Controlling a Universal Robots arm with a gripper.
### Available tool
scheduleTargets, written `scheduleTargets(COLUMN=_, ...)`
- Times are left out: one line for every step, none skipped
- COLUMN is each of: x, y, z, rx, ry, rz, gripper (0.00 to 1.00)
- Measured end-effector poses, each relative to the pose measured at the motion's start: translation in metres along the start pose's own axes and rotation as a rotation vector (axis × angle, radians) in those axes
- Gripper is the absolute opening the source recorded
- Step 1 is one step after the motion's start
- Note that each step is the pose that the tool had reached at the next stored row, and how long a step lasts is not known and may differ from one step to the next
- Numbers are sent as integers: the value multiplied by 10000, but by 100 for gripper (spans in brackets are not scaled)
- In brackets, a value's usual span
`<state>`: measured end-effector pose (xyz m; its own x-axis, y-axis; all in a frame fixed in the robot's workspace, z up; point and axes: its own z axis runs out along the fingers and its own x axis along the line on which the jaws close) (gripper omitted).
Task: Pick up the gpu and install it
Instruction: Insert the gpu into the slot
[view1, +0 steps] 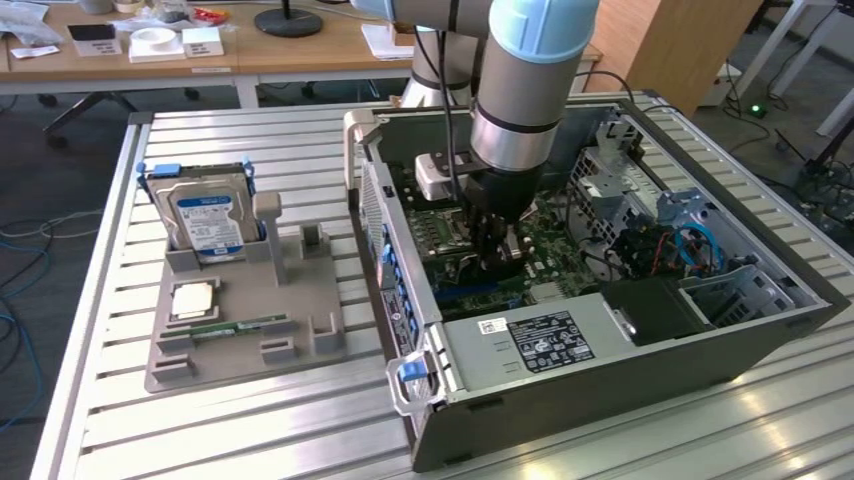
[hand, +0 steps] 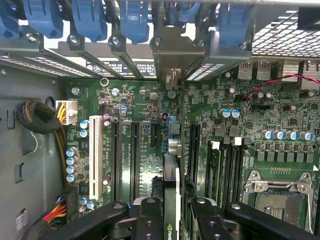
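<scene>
The gpu (hand: 171, 185) shows edge-on in the wrist view, a thin dark card standing upright over the motherboard (hand: 140, 100). It lines up with a slot between the black expansion slots (hand: 135, 155). Its pale metal end bracket (hand: 172, 55) sits at the case's rear wall, among the blue-clipped slot covers (hand: 132, 20). My gripper (hand: 172, 220) is shut on the card, one black finger (hand: 150, 220) on each side. In the exterior view my gripper (view1: 497, 262) reaches down into the open computer case (view1: 601, 340). Whether the card is fully seated I cannot tell.
On the exterior view's left, a grey holder (view1: 240, 310) carries a blue-labelled hard drive (view1: 207, 215), a square processor chip (view1: 194, 298) and a narrow RAM stick (view1: 240, 325). Inside the case are the CPU socket (hand: 277, 197), cable bundles (hand: 37, 117) and a drive cage (view1: 741, 290).
</scene>
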<state>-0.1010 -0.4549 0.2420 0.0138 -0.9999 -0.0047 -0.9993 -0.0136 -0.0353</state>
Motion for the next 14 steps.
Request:
scheduleTargets(x=0, y=0, z=0, rx=0, ry=0, rz=0, gripper=26)
scheduleTargets(x=0, y=0, z=0, rx=0, ry=0, rz=0, gripper=26)
scheduleTargets(x=0, y=0, z=0, rx=0, ry=0, rz=1, gripper=26)
scheduleTargets(x=0, y=0, z=0, rx=0, ry=0, rz=0, gripper=26)
scheduleTargets(x=0, y=0, z=0, rx=0, ry=0, rz=0, gripper=26)
scheduleTargets(x=0, y=0, z=0, rx=0, ry=0, rz=1, gripper=26)
scheduleTargets(x=0, y=0, z=0, rx=0, ry=0, rz=0, gripper=26)
scheduleTargets(x=0, y=0, z=0, rx=1, ry=0, rz=1, gripper=26)
scheduleTargets(x=0, y=0, z=0, rx=0, ry=0, rz=5, gripper=26)
scheduleTargets(x=0, y=0, z=-1, rx=0, ry=0, rz=7, gripper=26)
scheduleTargets(x=-1, y=0, z=-5, rx=2, ry=-4, rz=9, gripper=26)
scheduleTargets(x=-1, y=-1, z=-12, rx=6, ry=-11, rz=11, gripper=26)
scheduleTargets(x=-2, y=-1, z=-19, rx=9, ry=-18, rz=13, gripper=26)
scheduleTargets(x=-2, y=-2, z=-27, rx=8, ry=-12, rz=13, gripper=26)
